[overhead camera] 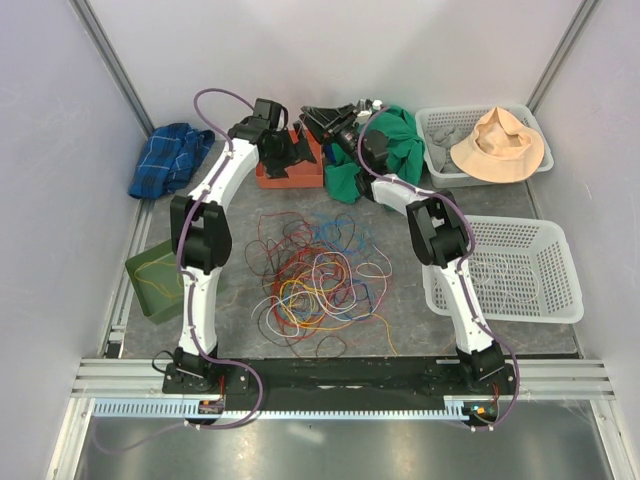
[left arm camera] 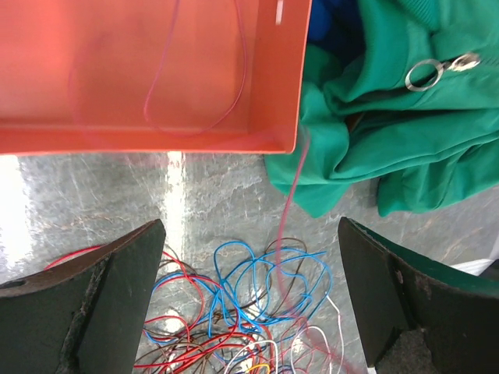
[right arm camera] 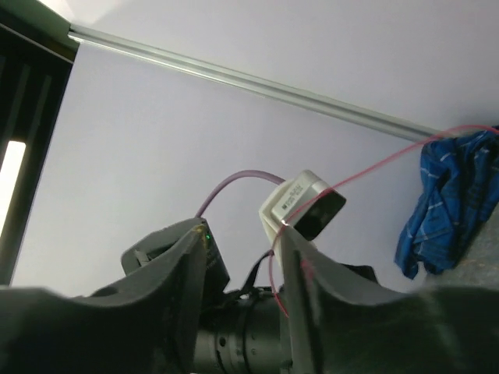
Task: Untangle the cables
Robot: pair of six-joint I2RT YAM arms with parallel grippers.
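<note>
Closest to the lens, the left gripper (left arm camera: 249, 226) is spread to its widest and holds nothing, just short of the orange tray (left arm camera: 292, 93). One red loop (left arm camera: 145, 107) hangs in the air in front of that tray. Mid-table, the cables (overhead camera: 315, 275) sit in one tangled heap between the arms. Further right, the right gripper (right arm camera: 240, 234) is part-closed with a gap. A pink strand (right arm camera: 374, 167) crosses one finger, possibly hooked; we cannot confirm. We judge the wires light, limp, springy and slippery: take a free end or outer loop, not the knot.
</note>
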